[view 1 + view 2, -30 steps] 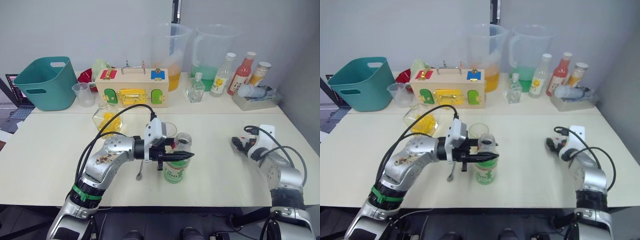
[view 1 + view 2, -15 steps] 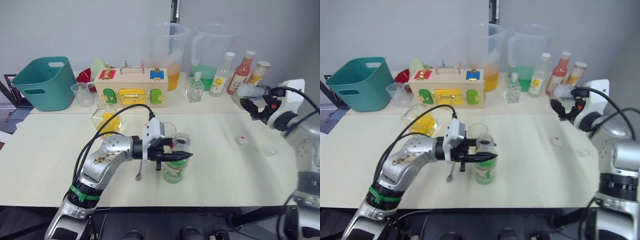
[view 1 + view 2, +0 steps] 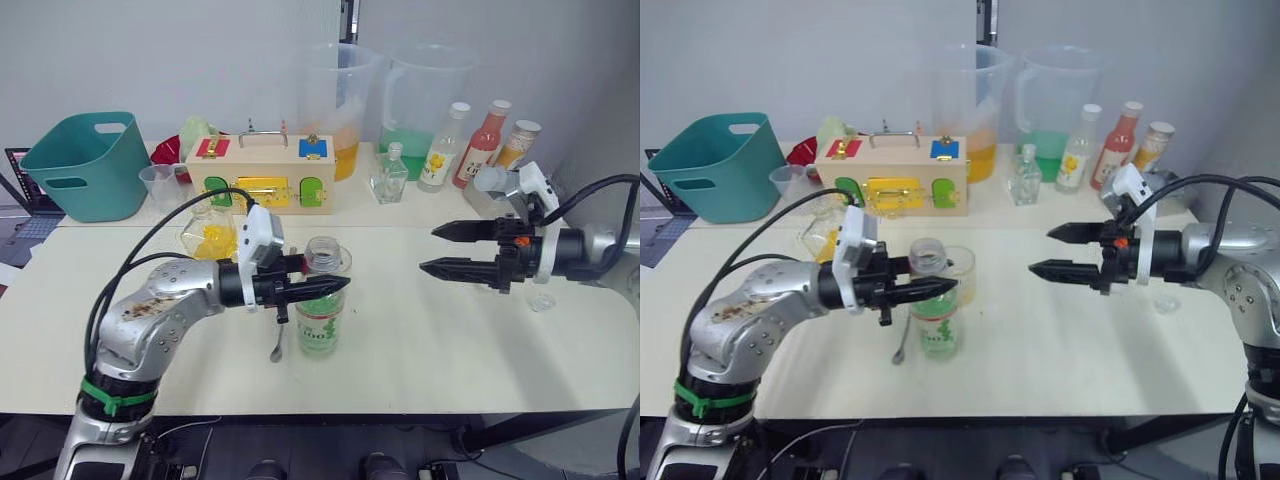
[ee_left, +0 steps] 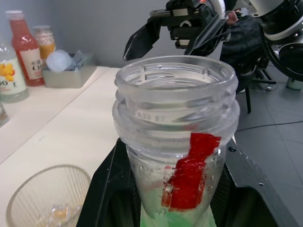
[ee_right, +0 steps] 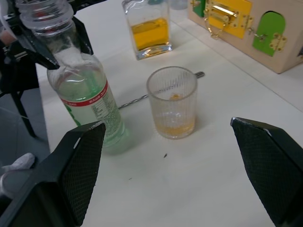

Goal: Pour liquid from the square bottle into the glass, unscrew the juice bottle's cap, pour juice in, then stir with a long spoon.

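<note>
On the cream table (image 3: 420, 340), the glass (image 5: 172, 101) already holds a shallow layer of yellow liquid (image 5: 174, 126), so the 1st pour looks done, and the square bottle (image 3: 210, 236) stands back near the wooden latch box (image 3: 264, 175). The juice bottle (image 3: 319, 300) has no cap on; its open threaded neck is plain in the left wrist view, so the unscrewing appears finished too. A small pale round object, possibly the cap, lies on the table near the right arm, too small to confirm. Pouring the juice (image 5: 90, 111) and stirring remain; the glass shows no green yet.

The left gripper (image 3: 325, 288) is clamped around the juice bottle just below its neck, the bottle upright with its base close to or on the table, just beside the glass. The right gripper (image 3: 450, 249) hangs above the table well apart from the bottle, its 2 fingers spread wide and holding nothing. The long spoon (image 3: 277, 345) lies flat on the table beside the bottle, untouched.
</note>
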